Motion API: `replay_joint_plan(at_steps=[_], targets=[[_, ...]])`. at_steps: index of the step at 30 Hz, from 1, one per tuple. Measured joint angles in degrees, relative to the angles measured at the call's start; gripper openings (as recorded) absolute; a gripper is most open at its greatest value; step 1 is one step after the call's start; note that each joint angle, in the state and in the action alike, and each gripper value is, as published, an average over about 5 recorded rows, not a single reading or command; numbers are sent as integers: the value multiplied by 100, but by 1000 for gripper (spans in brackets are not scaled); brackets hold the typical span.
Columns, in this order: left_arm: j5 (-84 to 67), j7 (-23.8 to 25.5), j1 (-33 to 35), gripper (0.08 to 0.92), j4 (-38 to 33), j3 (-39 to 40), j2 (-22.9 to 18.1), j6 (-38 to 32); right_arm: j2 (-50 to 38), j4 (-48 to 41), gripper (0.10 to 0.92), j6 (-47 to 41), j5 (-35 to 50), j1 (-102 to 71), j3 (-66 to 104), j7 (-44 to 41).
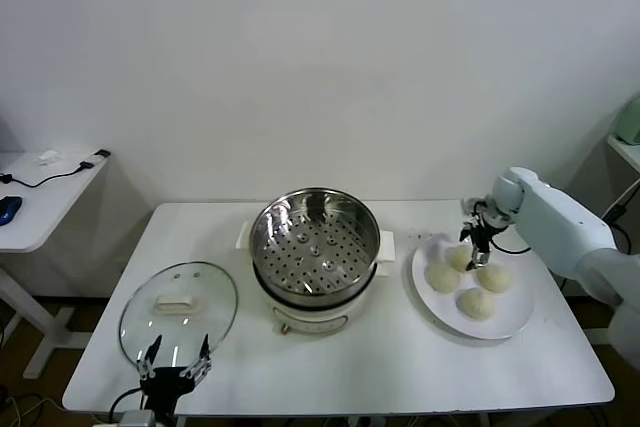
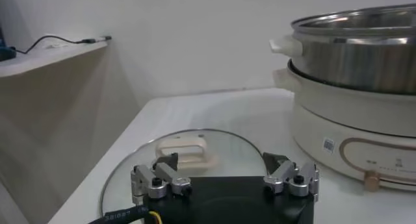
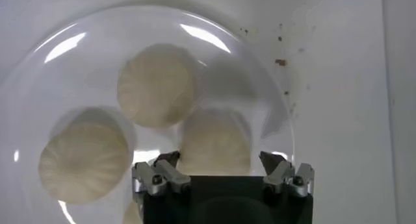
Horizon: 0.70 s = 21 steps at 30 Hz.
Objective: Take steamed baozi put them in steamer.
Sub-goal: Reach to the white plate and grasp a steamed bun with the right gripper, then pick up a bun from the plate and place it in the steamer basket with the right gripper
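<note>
The white worktop [image 1: 350, 377] carries everything. At its middle the steamer [image 1: 315, 257] is seen, uncovered, its perforated tray bare. A glass lid [image 1: 178, 307] is laid flat near the front left corner. To the right, a white plate [image 1: 500, 325] holds 4 buns [image 1: 477, 302]. The right pincer [image 1: 477, 240] is poised over the rearmost bun [image 3: 214, 144], its jaws spread on either side of it. The left pincer [image 1: 176, 360] is parked open at the lid's near edge.
</note>
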Motion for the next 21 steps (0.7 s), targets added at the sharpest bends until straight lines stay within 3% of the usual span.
replay_joint_plan(at_steps=[9, 21], targets=[[26, -8, -3, 823, -9, 26, -6, 21, 7, -14, 646, -20, -101, 19, 54, 30], [44, -19, -9, 823, -102, 62, -10, 49, -202, 1351, 636, 12, 713, 1364, -1113, -129]])
